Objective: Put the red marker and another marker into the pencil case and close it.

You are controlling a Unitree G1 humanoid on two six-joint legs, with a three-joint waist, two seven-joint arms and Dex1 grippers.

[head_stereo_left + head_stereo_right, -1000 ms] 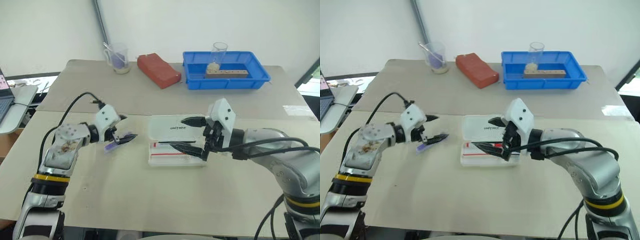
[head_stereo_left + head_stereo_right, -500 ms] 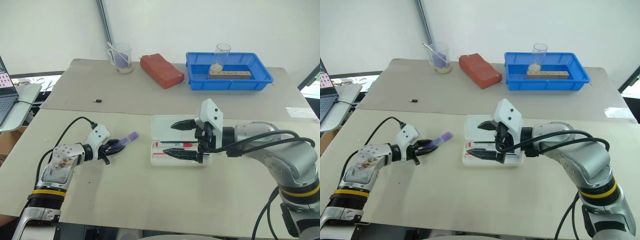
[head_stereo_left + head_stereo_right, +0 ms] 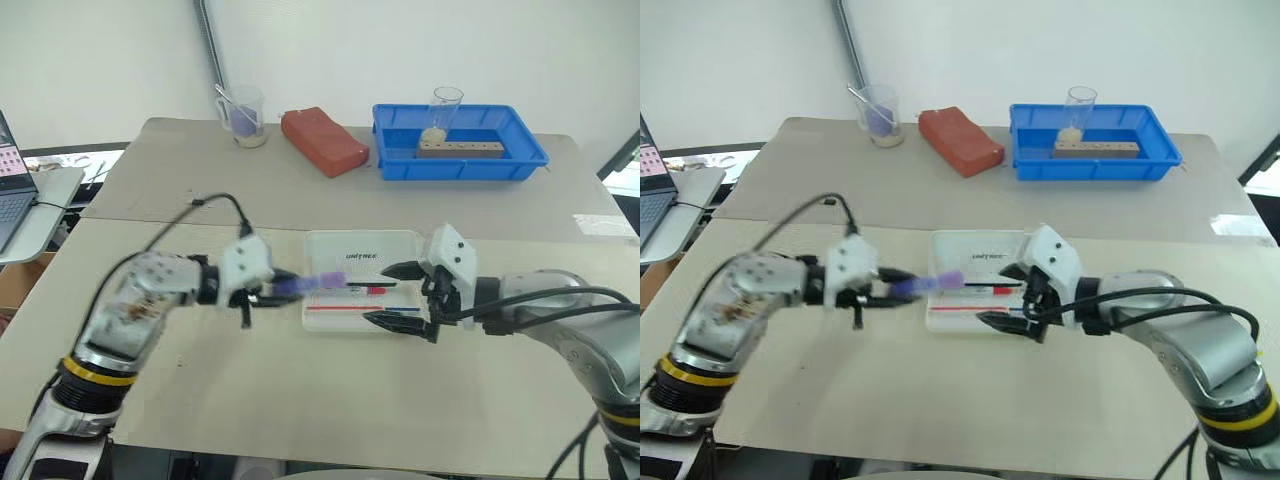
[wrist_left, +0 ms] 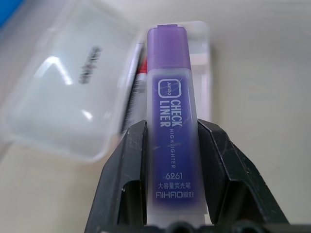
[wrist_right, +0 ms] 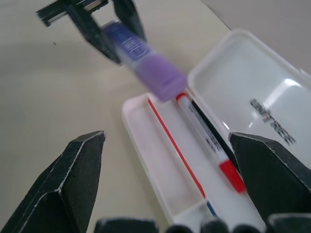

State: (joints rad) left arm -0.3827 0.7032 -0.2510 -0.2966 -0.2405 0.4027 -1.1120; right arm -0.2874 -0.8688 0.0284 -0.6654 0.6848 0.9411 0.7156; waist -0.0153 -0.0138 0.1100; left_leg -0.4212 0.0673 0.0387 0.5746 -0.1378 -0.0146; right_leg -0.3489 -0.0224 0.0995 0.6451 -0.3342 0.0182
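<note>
From the head view, the left gripper [image 3: 285, 290] carries the purple highlighter [image 3: 312, 285] to the open pencil case [image 3: 362, 283]. Its wrist view shows it clenched. The right gripper [image 5: 170, 189] gapes above the red marker [image 5: 206, 141], already inside. Next: lower, release.

red marker [image 5: 206, 141]: in tray | purple marker [image 4: 172, 121]: over open case [image 3: 362, 281]

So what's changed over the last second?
The left gripper closed on the purple marker, lifted it off the table and carried it to the open pencil case. The right gripper drew back toward the case's right end, jaws wide. The red marker stayed in the tray.
</note>
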